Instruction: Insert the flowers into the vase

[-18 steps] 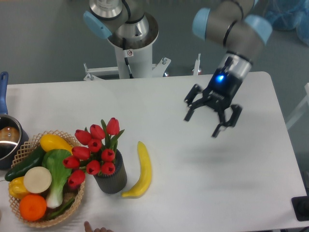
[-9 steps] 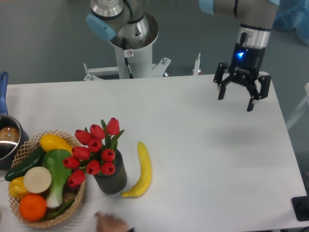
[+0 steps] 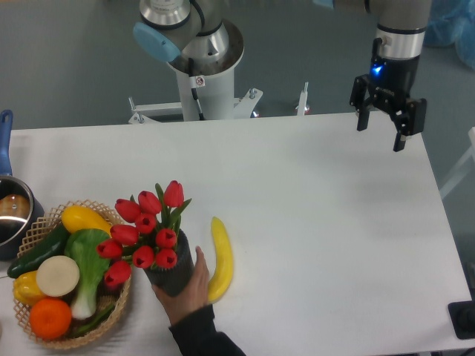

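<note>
Pincer (image 3: pixel 381 133) up at the far right corner of the tabletop (image 3: pixel 319 222), hanging above the back edge, fingers spread wide, nothing between them. Well apart from everything else.

Flowers (image 3: pixel 145 233) are seated in the vase (image 3: pixel 172 273), front-left part of the tabletop. Blooms fan out up and left, overhanging the vase rim and reaching over the wicker basket (image 3: pixel 111 315) next to it. Vase upright, near the front edge.

A human hand (image 3: pixel 193 289) comes in from the bottom edge and wraps the vase's right side, dark sleeve below it. Hand sits between vase and banana (image 3: pixel 220 259), touching both as far as I can tell.

Basket at the front-left corner holds yellow pepper, cucumber, bok choy, a white round slice, an orange. Metal pot (image 3: pixel 11 215) with blue handle at the left edge, partly cut off by the frame.

Whole middle and right of the tabletop is bare white surface between banana and right edge. Robot base (image 3: pixel 200 67) behind the back edge, centre-left.
</note>
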Motion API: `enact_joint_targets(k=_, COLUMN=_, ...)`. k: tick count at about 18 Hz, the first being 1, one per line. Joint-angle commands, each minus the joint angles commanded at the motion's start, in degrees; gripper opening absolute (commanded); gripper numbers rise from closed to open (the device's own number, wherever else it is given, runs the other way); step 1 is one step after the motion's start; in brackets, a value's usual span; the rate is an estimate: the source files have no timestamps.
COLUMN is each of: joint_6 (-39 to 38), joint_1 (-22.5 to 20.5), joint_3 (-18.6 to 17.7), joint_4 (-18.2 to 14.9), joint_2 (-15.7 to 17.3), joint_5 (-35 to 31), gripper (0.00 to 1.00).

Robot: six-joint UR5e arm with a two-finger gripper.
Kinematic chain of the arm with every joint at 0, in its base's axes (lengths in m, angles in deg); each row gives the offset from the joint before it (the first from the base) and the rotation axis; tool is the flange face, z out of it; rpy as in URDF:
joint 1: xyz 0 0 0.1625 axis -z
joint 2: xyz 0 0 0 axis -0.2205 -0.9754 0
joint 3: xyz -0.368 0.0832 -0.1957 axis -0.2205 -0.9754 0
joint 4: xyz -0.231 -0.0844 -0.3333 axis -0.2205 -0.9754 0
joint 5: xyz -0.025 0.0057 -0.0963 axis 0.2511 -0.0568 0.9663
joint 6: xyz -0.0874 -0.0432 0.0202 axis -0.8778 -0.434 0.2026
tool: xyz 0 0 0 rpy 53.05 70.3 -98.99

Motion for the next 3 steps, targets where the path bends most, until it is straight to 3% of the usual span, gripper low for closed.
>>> enact_joint_targets(k=3, joint_6=-0.26, joint_1=0.52, joint_3=0.00, joint_4=0.00, joint_2=0.00, joint_5=0.09, gripper=1.00)
